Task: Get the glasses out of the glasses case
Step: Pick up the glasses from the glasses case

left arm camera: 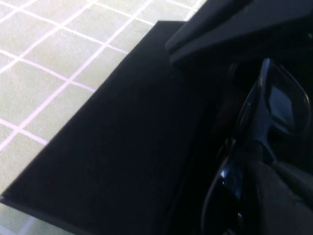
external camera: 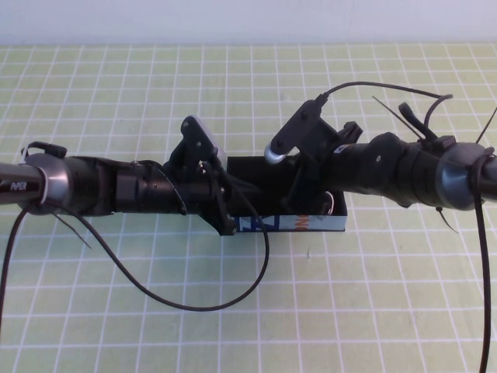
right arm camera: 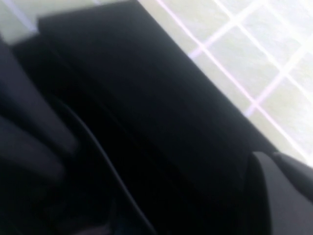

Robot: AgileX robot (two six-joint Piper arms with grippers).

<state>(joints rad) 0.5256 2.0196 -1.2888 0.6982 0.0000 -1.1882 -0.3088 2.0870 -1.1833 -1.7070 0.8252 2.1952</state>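
Open glasses case (external camera: 287,221) mid-bench (external camera: 116,311), glasses (left arm camera: 266,122) lying inside it, left end effector (external camera: 221,210) at the case's left end, right end effector (external camera: 307,198) dipped into its right half, finger opening of both cannot be told.

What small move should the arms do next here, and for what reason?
Probably lift the right end effector slowly upward. The glasses case lies open, both end effectors reach down inside it, the left end effector at its left end, and the glasses still sit in it. Whether they are gripped cannot be seen.
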